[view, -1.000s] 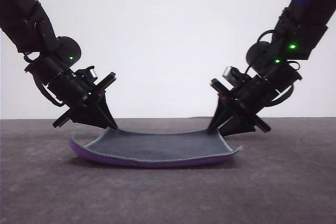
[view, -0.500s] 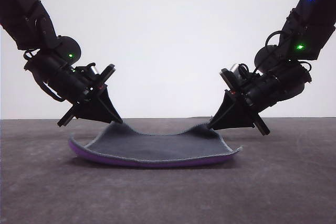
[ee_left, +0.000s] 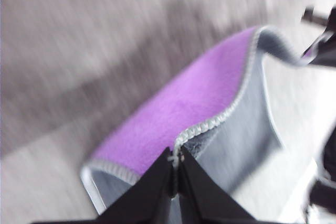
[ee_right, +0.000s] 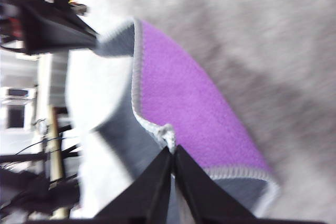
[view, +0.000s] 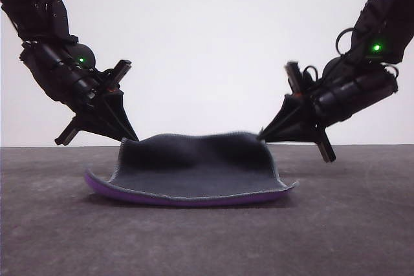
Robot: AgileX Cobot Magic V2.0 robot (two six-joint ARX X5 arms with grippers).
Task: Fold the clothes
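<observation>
The clothes (view: 194,169) are one thick square cloth, dark grey on top and purple underneath, lying on the table's middle with its far edge raised off the surface. My left gripper (view: 132,139) is shut on the far left corner. My right gripper (view: 262,138) is shut on the far right corner. In the left wrist view the fingertips (ee_left: 175,166) pinch the light grey stitched edge, and the cloth's purple face (ee_left: 189,108) shows beyond. In the right wrist view the fingertips (ee_right: 170,153) pinch the edge in the same way beside the purple face (ee_right: 194,114).
The grey table (view: 356,224) runs wide around the cloth, with a white wall behind. The near edge of the cloth rests flat, its purple underside showing along the front rim (view: 187,201).
Both grippers have risen with the far corners held, lifting the cloth's back edge from nearly flat into an upright fold. The near edge has stayed on the table.
</observation>
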